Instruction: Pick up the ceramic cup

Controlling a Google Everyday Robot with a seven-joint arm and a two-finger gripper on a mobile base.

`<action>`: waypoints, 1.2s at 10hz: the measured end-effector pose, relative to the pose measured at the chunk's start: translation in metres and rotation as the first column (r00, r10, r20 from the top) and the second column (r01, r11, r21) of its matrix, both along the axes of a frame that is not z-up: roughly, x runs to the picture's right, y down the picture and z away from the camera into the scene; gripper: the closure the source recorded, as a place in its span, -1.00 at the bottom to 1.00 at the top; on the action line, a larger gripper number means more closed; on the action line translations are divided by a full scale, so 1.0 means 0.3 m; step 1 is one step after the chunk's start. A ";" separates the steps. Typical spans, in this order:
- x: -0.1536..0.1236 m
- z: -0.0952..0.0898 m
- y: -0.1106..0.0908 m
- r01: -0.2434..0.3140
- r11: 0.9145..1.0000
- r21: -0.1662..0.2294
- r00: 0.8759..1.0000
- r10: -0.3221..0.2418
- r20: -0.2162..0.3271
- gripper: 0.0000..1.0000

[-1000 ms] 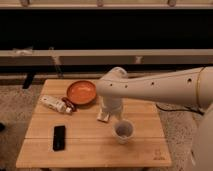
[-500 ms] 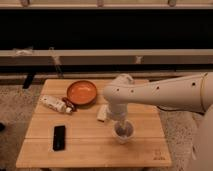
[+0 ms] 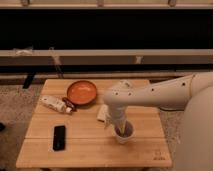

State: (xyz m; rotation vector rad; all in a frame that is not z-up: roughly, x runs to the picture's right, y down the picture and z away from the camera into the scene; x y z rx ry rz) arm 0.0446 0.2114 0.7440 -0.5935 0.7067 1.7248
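Arm's come down since a sec ago, from just above the cup to its mouth; cup itself hasn't budged. Now the gripper [image 3: 120, 129] sits right at the ceramic cup [image 3: 125, 132], reaching down from above into its mouth on the left side. It's not grasping yet, still closing.

Cup stands upright on the wooden table [image 3: 90, 150], mouth facing straight up, axis vertical, no tilt. It's round w/ no handle showing, so no side-to-side heading to call. Position: right-centre of the tabletop, toward the front edge.

White arm [image 3: 160, 95] comes in from the right edge, elbow bulge above the cup.

Elsewhere on the table: orange bowl [image 3: 81, 92] at the back, well apart from the cup. White bottle-like item [image 3: 55, 104] lies on its side to the bowl's left-front. Black phone [image 3: 59, 137] lies flat, front-left. Small pale packet [image 3: 102, 113] just left of the arm's wrist, near the cup but not touching.
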 end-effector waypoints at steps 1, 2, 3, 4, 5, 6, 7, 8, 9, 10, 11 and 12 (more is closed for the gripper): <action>0.004 0.001 0.005 0.001 1.000 -0.004 1.000 -0.001 -0.003 0.26; 0.012 -0.001 0.006 0.001 1.000 -0.002 1.000 -0.001 -0.008 0.47; 0.021 -0.011 0.001 0.005 1.000 0.002 1.000 -0.005 -0.012 0.67; 0.025 -0.035 -0.016 0.014 1.000 0.012 1.000 -0.014 -0.017 0.89; 0.028 -0.059 -0.034 0.027 0.999 0.021 0.999 -0.026 -0.022 0.99; 0.027 -0.082 -0.053 0.039 0.999 0.028 0.999 -0.038 -0.026 1.00; 0.025 -0.114 -0.081 0.059 0.997 0.040 0.998 -0.058 -0.026 1.00; 0.020 -0.134 -0.103 0.076 0.996 0.051 0.997 -0.075 -0.022 1.00; 0.017 -0.153 -0.123 0.094 0.994 0.060 0.996 -0.093 -0.017 1.00; 0.011 -0.177 -0.151 0.117 0.991 0.072 0.993 -0.116 -0.007 1.00; -0.003 -0.201 -0.176 0.147 0.985 0.085 0.989 -0.149 0.008 1.00; -0.027 -0.222 -0.197 0.180 0.980 0.090 0.982 -0.184 0.032 1.00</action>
